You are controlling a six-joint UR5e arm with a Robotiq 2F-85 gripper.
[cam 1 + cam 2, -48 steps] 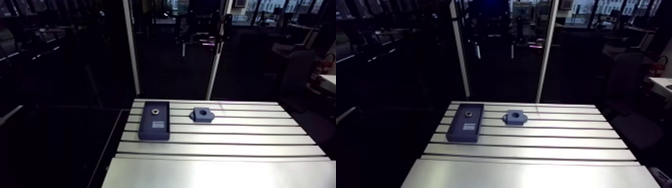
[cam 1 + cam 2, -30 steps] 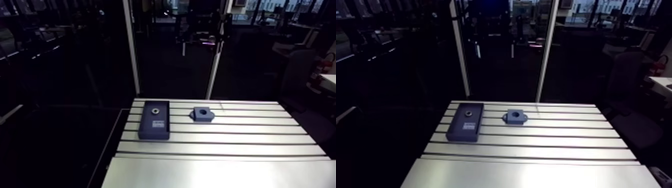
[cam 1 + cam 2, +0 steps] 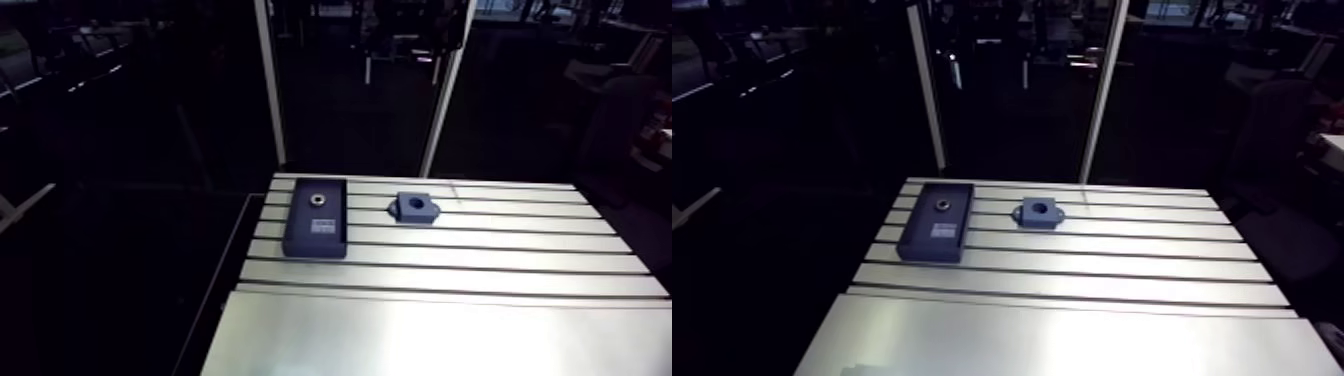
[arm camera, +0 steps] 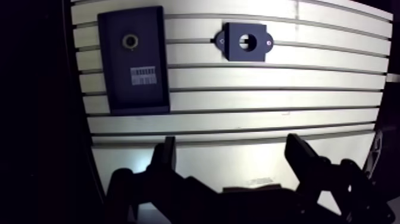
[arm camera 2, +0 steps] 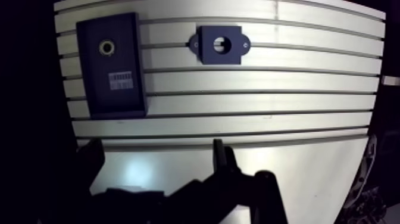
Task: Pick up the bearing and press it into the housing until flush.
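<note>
Two dark pieces, an oblong tray (image 4: 132, 77) holding a small metal ring (image 4: 130, 41) and a square holed block (image 4: 247, 42), lie ahead of the empty, wide-spread pincer (image 4: 231, 143).

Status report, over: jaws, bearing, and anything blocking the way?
Gripper jaws open, empty. Bearing in tray, untouched. Housing beside tray, bore empty. Nothing in the way.

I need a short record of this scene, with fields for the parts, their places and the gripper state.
gripper: open, holding nothing, above the table, short of both parts
bearing: in the dark tray, at its end far from the gripper
housing: on the table beside the tray, apart from it, bore empty
stage: bearing not yet picked up
</note>
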